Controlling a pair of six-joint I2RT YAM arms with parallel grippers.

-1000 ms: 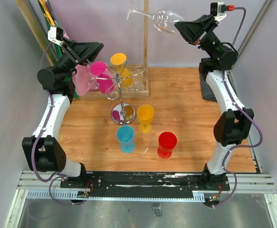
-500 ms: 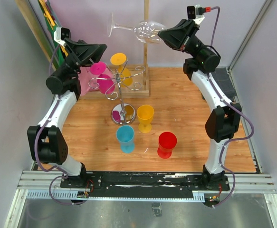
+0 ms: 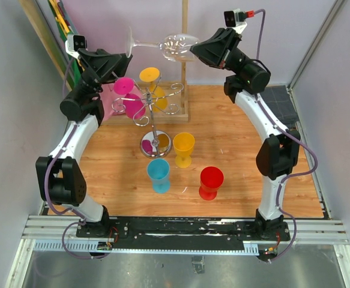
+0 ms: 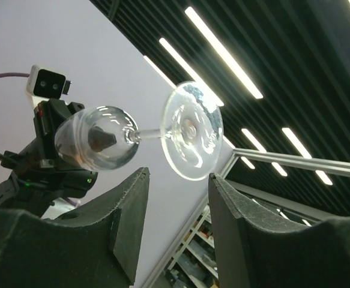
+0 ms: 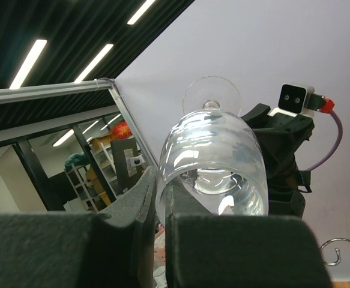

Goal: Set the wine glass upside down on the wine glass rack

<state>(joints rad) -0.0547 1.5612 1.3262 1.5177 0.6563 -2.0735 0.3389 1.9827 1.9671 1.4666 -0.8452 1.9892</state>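
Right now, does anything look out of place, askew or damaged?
Only the wine glass: it lies sideways in mid-air, the right gripper pinching its bowl rim, foot toward the open left gripper. No damage shows.

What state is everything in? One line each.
wine glass: sideways in air, held by its bowl
right tool: shut on wine glass
left tool: open, empty
rack: upright
pink glass: hanging on rack
back yellow glass: hanging on rack
front yellow glass: upright
blue glass: upright
red glass: upright

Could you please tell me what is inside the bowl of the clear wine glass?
One dark fingertip of the right gripper sits inside the wine glass, pinching its rim. No liquid shows. From above, the gripper covers the rim.
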